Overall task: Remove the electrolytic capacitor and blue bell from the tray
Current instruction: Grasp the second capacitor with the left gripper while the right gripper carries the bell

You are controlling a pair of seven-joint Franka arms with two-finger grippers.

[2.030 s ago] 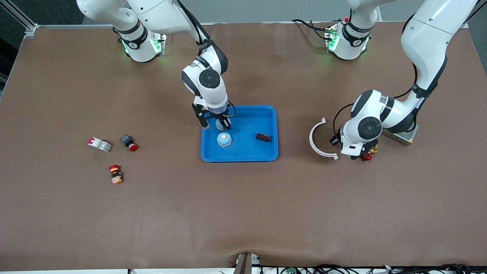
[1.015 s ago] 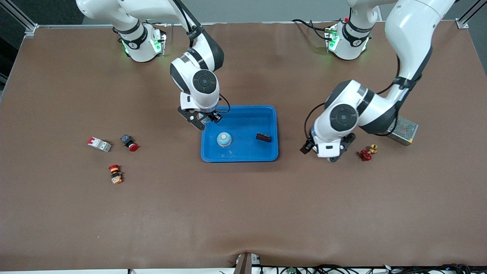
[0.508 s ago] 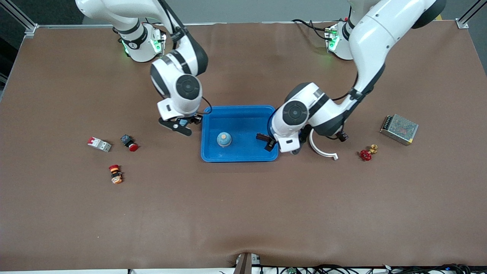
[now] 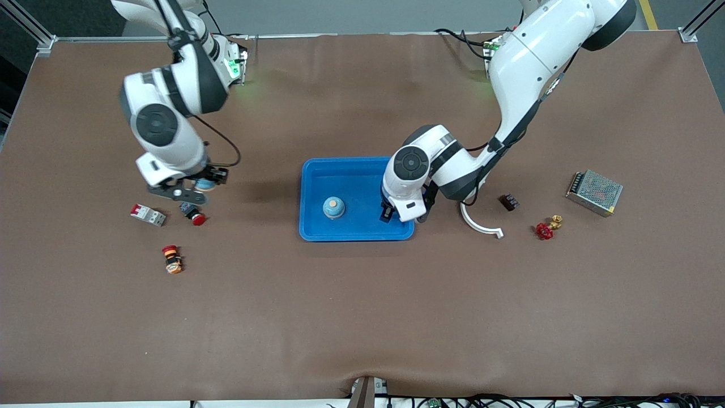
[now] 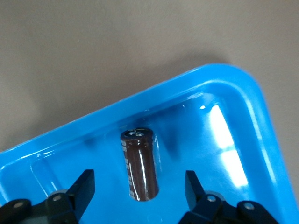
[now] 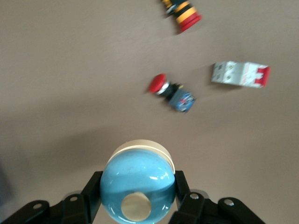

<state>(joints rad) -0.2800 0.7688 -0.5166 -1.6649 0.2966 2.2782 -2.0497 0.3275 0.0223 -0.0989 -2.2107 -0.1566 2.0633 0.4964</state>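
A dark brown capacitor (image 5: 140, 163) lies in the blue tray (image 5: 212, 74), between the open fingers of my left gripper (image 5: 139, 186). In the front view my left gripper (image 4: 396, 214) is low over the tray (image 4: 357, 164) at its end toward the left arm, and it hides the capacitor. My right gripper (image 6: 138, 191) is shut on a blue bell (image 6: 138, 179) with a cream button. It holds the bell (image 4: 203, 184) in the air over the table, with my right gripper (image 4: 190, 191) above a red push button. A second blue bell (image 4: 333, 207) sits in the tray.
Below the right gripper lie a red push button (image 4: 192, 214), a white circuit breaker (image 4: 148, 215) and a red-and-orange button (image 4: 171, 259). Toward the left arm's end are a white curved piece (image 4: 478, 222), a dark block (image 4: 509, 202), a red valve (image 4: 545, 229) and a metal box (image 4: 596, 192).
My right gripper has carried its bell away from the tray toward the right arm's end, over the buttons. My left gripper has moved from the valve onto the tray, around the capacitor.
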